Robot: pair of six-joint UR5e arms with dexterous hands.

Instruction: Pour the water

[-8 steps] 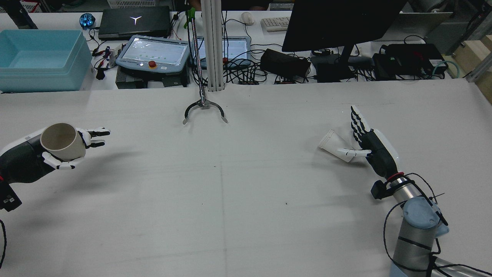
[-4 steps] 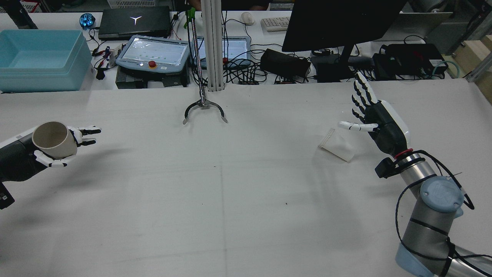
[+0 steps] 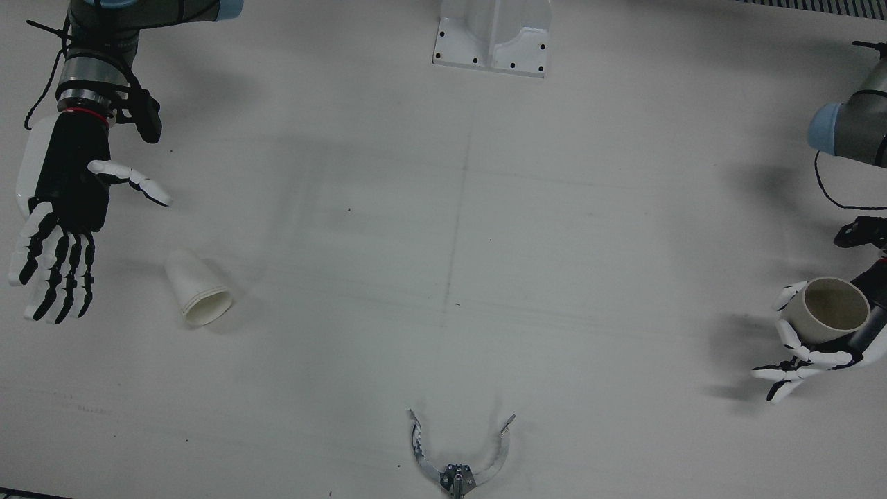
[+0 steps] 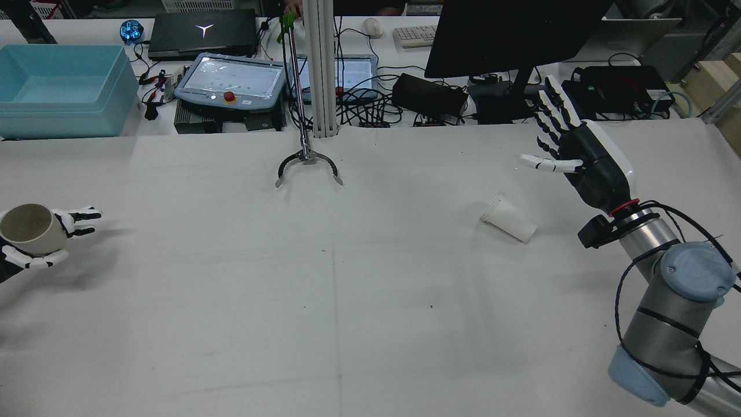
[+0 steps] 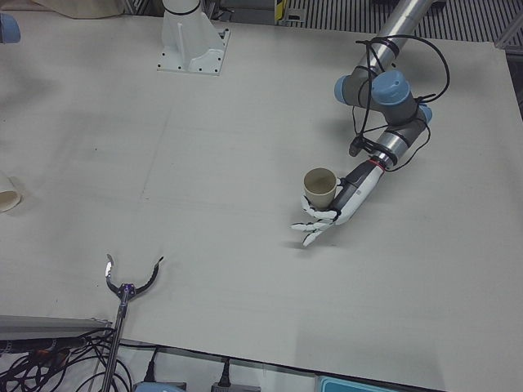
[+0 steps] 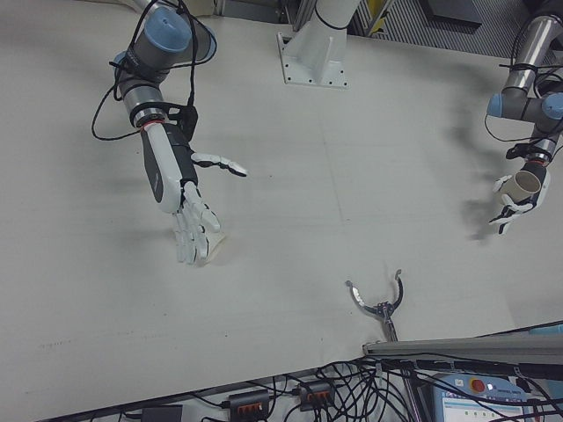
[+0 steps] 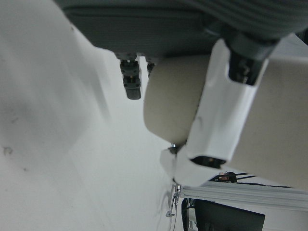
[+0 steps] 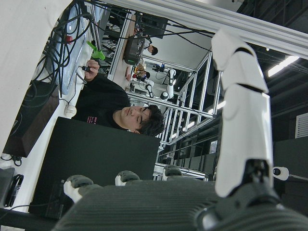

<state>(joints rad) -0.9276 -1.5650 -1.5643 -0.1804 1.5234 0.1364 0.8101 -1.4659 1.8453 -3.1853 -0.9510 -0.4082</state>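
A beige cup (image 3: 830,309) sits upright in my left hand (image 3: 811,346), held above the table at its left edge; it also shows in the rear view (image 4: 26,229), the left-front view (image 5: 319,187) and the left hand view (image 7: 183,101). A white paper cup (image 3: 195,289) lies on its side on the table, also in the rear view (image 4: 509,219). My right hand (image 3: 59,222) is open with fingers spread, raised above and beside the white cup, not touching it; it also shows in the rear view (image 4: 570,150) and the right-front view (image 6: 180,189).
A metal grabber claw (image 4: 307,163) on a long pole rests on the table at the far middle, also in the front view (image 3: 459,461). Beyond the table's far edge are a blue bin (image 4: 61,87), a teach pendant (image 4: 231,81), a monitor (image 4: 509,35) and cables.
My right hand rose up and away from the lying white cup. My left hand carried the beige cup further left toward the table's edge.
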